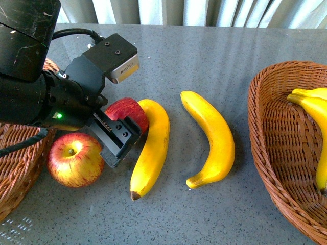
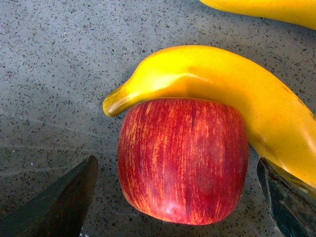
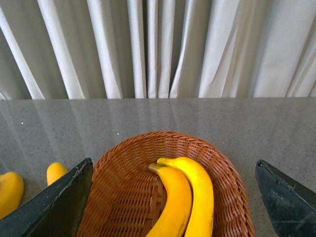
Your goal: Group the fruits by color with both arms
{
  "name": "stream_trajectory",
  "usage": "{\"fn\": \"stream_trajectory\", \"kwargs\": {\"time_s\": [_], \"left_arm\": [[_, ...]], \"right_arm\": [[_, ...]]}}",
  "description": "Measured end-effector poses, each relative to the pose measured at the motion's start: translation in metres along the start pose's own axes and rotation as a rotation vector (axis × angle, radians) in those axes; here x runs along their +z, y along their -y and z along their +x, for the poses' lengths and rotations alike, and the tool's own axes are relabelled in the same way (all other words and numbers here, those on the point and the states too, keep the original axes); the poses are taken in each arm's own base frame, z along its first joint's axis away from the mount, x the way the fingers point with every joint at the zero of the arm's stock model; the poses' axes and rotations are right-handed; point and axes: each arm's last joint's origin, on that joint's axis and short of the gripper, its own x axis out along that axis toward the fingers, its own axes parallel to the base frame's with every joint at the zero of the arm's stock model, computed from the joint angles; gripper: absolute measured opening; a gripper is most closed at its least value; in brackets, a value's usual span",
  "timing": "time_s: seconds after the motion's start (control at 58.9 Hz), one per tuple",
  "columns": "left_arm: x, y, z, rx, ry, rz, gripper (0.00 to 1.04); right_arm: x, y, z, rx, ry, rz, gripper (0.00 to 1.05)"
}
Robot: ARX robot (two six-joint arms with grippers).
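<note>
With your left claw (image 2: pixel 176 160) spread wide astride the dark red apple (image 1: pixel 127 109), which sits on the table touching a banana (image 1: pixel 153 148), lower squarely and close gently, keeping the finger nearest that banana from landing on it.

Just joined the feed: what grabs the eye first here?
On the left, the left gripper, jaws open, straddles a red apple that touches a banana. A second apple lies nearer the robot, a loose banana lies mid-table, and two bananas sit in the right basket.
</note>
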Motion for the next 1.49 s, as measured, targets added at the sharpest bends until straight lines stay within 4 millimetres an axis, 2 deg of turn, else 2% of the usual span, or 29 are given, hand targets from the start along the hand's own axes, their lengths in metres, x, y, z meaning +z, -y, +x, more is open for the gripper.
{"fn": "stream_trajectory", "kwargs": {"time_s": [0.374,0.442,0.527,0.612,0.73,0.883,1.002,1.087,1.172,1.24,1.359,1.495], "left_arm": [[0.003,-0.001,0.005,0.022,0.001,-0.016,0.95],[0.003,-0.001,0.005,0.025,0.001,-0.019,0.87],[0.003,0.000,0.005,0.022,0.003,-0.024,0.70],[0.005,0.000,0.004,0.014,0.011,-0.040,0.64],[0.010,-0.001,0.001,0.012,0.046,-0.072,0.63],[0.025,-0.010,-0.023,0.061,0.172,-0.122,0.63],[0.032,-0.026,-0.061,0.135,0.285,-0.157,0.63],[0.020,-0.045,-0.095,0.211,0.336,-0.201,0.63],[-0.004,-0.064,-0.108,0.292,0.308,-0.231,0.63],[-0.023,-0.070,-0.107,0.322,0.256,-0.247,0.63],[-0.040,-0.071,-0.100,0.322,0.208,-0.268,0.63],[-0.047,-0.068,-0.095,0.325,0.213,-0.264,0.85]], "right_arm": [[0.000,0.000,0.000,0.000,0.000,0.000,0.96],[0.000,0.000,0.000,0.000,0.000,0.000,0.96],[0.000,0.000,0.000,0.000,0.000,0.000,0.96],[0.000,0.000,0.000,0.000,0.000,0.000,0.96],[0.000,0.000,0.000,0.000,0.000,0.000,0.96],[0.000,0.000,0.000,0.000,0.000,0.000,0.96],[0.000,0.000,0.000,0.000,0.000,0.000,0.96],[0.000,0.000,0.000,0.000,0.000,0.000,0.96],[0.000,0.000,0.000,0.000,0.000,0.000,0.96],[0.000,0.000,0.000,0.000,0.000,0.000,0.96],[0.000,0.000,0.000,0.000,0.000,0.000,0.96],[0.000,0.000,0.000,0.000,0.000,0.000,0.96]]}}
